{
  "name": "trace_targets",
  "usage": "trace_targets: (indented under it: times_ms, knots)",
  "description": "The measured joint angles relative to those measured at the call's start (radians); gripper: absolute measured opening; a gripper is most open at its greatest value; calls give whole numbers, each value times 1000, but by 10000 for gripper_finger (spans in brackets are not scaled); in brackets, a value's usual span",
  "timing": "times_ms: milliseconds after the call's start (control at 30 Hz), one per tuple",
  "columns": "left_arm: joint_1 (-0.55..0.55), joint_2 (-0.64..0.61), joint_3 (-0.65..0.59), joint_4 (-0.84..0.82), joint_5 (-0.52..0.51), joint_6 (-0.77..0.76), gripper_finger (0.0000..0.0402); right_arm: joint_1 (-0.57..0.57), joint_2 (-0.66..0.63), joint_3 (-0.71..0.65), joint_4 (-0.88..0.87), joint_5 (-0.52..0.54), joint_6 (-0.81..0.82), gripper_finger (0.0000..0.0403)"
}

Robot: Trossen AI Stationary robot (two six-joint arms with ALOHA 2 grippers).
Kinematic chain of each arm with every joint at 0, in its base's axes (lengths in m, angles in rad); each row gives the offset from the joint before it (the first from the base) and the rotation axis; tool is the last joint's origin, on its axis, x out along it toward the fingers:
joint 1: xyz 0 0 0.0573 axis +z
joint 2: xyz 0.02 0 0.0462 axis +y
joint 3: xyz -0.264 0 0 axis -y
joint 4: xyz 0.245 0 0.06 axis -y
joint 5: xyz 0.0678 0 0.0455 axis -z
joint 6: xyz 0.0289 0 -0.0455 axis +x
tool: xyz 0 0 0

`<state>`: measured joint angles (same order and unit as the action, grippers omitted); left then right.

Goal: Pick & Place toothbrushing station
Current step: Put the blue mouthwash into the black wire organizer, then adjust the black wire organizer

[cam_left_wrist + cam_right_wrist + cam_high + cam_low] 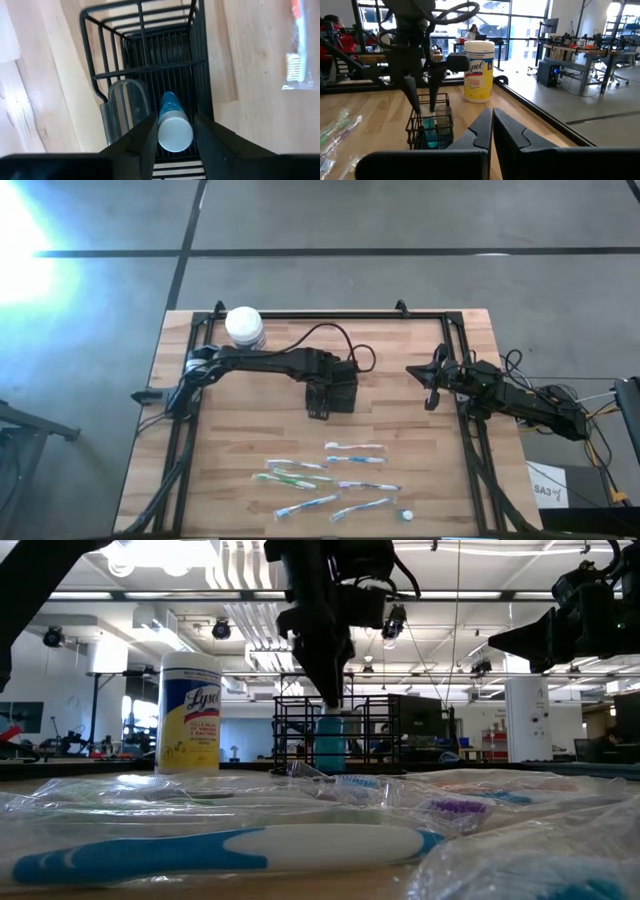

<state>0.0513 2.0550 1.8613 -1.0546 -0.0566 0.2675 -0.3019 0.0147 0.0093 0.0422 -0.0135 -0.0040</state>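
The toothbrushing station, a black wire-mesh caddy, stands upright near mid-table, just behind the scattered toothbrushes. Inside it a blue tube w/ white cap stands on end, and a clear cup sits beside it in the same basket.

My left gripper hangs straight over the caddy, fingers either side of the tube's cap w/ a thin gap showing on both sides, so parted, not clamping it. In the low view my fingertips sit right at the caddy's top rim, above the tube.

Wipes jar w/ white lid and yellow label stands at the back-left of the table, well apart from the caddy. Wrapped toothbrushes lie flat in a loose group toward the front edge, w/ a small white cap near them on the right.

My right gripper waits off to the right side of the table, above the surface, fingers pressed together w/ nothing between them, pointed across toward the caddy and jar.
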Motion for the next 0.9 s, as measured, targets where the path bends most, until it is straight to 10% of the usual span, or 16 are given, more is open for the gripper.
trace_targets:
  times_ms: [633, 900]
  knots:
    - [1, -80, 112, -152, -69, -12, 183, 0, 0, 0, -2, 0, 1, 13]
    - [1, -428, -272, 134, -47, -172, 125, 1, 1, 0, -10, -1, 28, 13]
